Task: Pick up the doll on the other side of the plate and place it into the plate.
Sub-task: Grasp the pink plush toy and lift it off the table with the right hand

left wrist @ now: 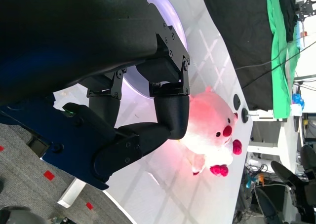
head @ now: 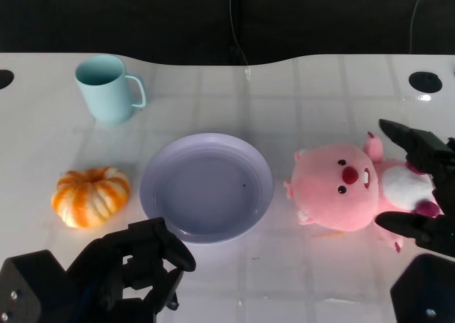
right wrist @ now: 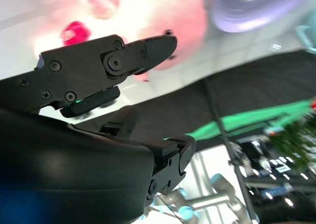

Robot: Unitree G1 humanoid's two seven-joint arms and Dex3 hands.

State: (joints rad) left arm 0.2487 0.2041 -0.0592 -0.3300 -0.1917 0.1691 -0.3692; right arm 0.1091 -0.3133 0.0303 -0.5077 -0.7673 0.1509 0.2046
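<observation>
On the white desk (head: 298,280), the lavender plate (head: 165,170) sits mid-desk with the pink doll (head: 341,188) just beside it toward the right edge; the right robot hand (head: 419,188), fingers apart and empty, should straddle its body squarely before closing.

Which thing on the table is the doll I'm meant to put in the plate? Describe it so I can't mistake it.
Start at the lavender plate in the middle of the white table. The doll lies just beside it, on the side of the right hand, whose fingers flank it. It is the only soft pink plush, unlike the orange pumpkin and teal mug.
</observation>
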